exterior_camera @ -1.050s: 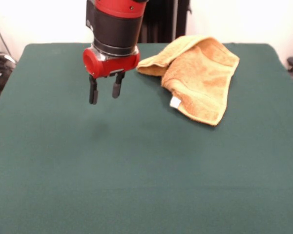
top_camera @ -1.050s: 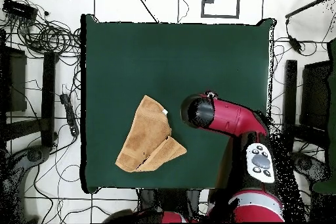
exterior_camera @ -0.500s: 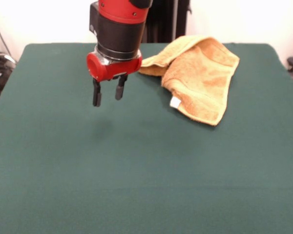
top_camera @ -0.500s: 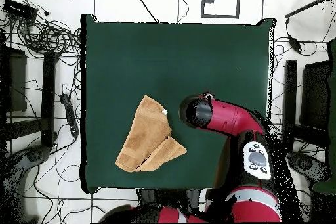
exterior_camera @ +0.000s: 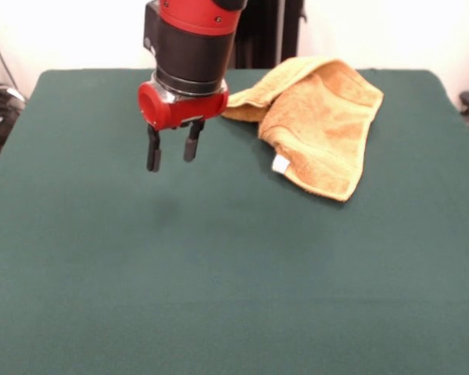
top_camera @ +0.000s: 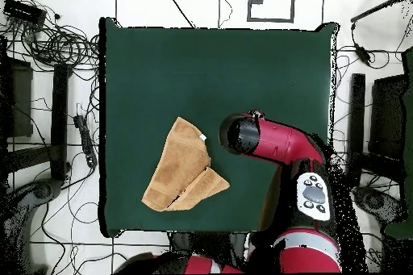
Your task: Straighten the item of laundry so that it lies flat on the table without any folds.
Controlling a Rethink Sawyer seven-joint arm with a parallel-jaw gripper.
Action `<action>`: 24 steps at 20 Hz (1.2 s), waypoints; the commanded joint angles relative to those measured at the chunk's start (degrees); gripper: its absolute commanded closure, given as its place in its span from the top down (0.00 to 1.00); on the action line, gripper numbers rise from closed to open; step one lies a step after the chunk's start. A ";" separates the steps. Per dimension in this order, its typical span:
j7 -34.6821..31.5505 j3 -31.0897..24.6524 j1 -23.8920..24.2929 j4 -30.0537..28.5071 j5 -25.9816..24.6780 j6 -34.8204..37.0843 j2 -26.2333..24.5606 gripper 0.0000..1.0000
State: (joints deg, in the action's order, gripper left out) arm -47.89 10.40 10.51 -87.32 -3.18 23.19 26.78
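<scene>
Hovering above the green desk [exterior_camera: 219, 273] with nothing held: pincer [exterior_camera: 170, 148] hanging spread, fingers apart and pointing down. Having drifted slightly toward the towel over the last second, now barely shifting. Lying untouched just beside it, toward the desk's far edge: orange-yellow towel [exterior_camera: 320, 125], doubled over on itself in a rumpled fold, white tag [exterior_camera: 281, 164] showing at its near edge. Judging from this, closing in for a first grasp, with straightening not yet started.

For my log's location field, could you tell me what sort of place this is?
Probably a robotics lab: a green table serves a red arm, and loose cables lie on the tiled floor.
</scene>
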 commanded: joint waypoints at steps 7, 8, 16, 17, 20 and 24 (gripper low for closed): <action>-17.84 -1.90 -3.50 4.67 4.71 4.25 -5.94 1.00; -18.04 -1.64 -3.83 5.18 4.90 4.43 -6.27 1.00; -16.84 -1.06 -5.78 9.31 4.87 7.07 -8.49 1.00; -16.83 -1.00 -5.88 9.31 4.84 7.07 -8.49 1.00; -17.11 -0.46 -6.25 9.28 4.83 6.93 -8.61 1.00; -17.69 0.06 -7.14 10.44 5.20 7.00 -9.54 1.00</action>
State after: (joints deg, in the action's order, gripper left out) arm -47.89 10.95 6.44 -77.90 -1.13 23.20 20.72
